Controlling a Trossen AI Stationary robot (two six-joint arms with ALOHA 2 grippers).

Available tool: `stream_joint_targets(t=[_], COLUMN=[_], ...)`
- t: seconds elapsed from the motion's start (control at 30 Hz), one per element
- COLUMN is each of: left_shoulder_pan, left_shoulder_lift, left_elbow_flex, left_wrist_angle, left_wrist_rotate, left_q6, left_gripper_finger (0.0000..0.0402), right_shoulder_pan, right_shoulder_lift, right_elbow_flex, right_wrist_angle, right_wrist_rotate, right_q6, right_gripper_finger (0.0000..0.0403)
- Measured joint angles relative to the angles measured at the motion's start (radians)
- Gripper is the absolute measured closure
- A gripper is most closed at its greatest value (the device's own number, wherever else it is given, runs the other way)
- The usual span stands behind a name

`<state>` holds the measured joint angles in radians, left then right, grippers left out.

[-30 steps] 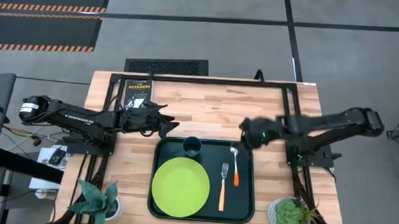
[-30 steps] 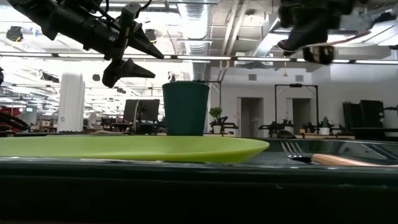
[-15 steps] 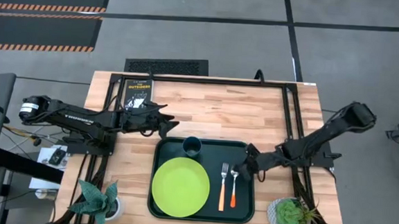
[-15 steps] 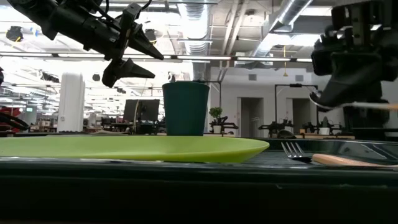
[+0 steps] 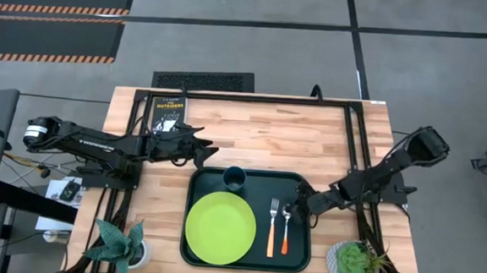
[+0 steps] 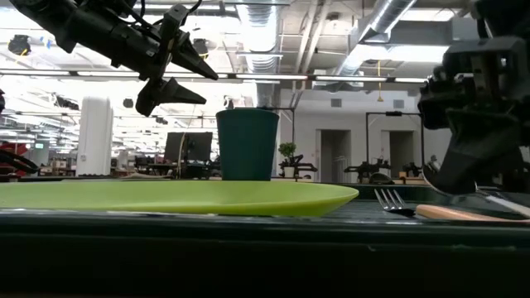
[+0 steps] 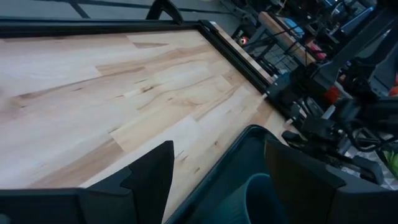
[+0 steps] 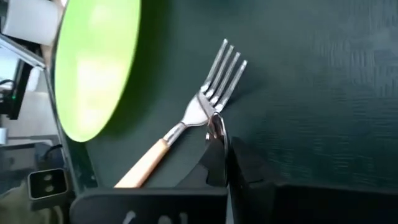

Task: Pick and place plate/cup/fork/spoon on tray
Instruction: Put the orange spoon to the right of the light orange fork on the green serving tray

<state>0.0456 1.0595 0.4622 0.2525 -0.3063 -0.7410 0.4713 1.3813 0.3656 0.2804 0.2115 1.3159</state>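
Four items now lying on the large dark green rectangular tray [image 5: 301,242]: round lime-green plate [image 5: 220,227] at its near left, small dark teal cup [image 5: 234,179] at its far edge, slim orange-handled fork [image 5: 272,227] right of the plate, and small orange-handled spoon [image 5: 285,230] just beside the fork toward the tray's right rim.

Finishing the last placement, by the look of it: right gripper [image 5: 296,210] reaching low over the tray's right side, at the spoon's bowl end. Fingers appearing nearly closed around the silver bowl [image 8: 215,127] in the right wrist view, though whether truly pinching it or just releasing, cannot tell. Next move probably calling for opening the fingers fully and lifting straight up, clear of the fork tines lying touching or nearly so.

Compared with a second ago: spoon then sitting nearer the tray's far edge, now lying parallel to the fork; right arm now lowered onto the tray.

Left gripper [image 5: 208,155] hovering open just off the tray's far left corner, holding nothing, unchanged.
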Motion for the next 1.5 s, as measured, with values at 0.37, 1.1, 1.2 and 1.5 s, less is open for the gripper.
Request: stream_joint_targets(t=[0.37, 1.1, 1.2, 1.5], left_shoulder_pan=[0.0, 0.009, 0.015, 0.015], left_shoulder_lift=[0.0, 0.0, 0.0, 0.0], left_elbow_flex=[0.0, 0.0, 0.0, 0.0], left_wrist_angle=[0.0, 0.0, 0.0, 0.0], left_wrist_rotate=[-0.014, -0.022, -0.022, -0.022], left_q6=[0.0, 0.0, 0.0, 0.0], left_gripper_finger=[0.0164, 0.0164, 0.0164, 0.0164], right_shoulder_pan=[0.0, 0.004, 0.004, 0.004], right_shoulder_lift=[0.06, 0.057, 0.057, 0.057], right_elbow_flex=[0.002, 0.017, 0.021, 0.027], right_wrist_angle=[-0.003, -0.008, -0.015, -0.01], right_wrist_rotate=[-0.001, 0.0, -0.001, -0.003], right_q6=[0.048, 0.037, 0.036, 0.037], right_gripper_finger=[0.0371, 0.0287, 0.0265, 0.0218])
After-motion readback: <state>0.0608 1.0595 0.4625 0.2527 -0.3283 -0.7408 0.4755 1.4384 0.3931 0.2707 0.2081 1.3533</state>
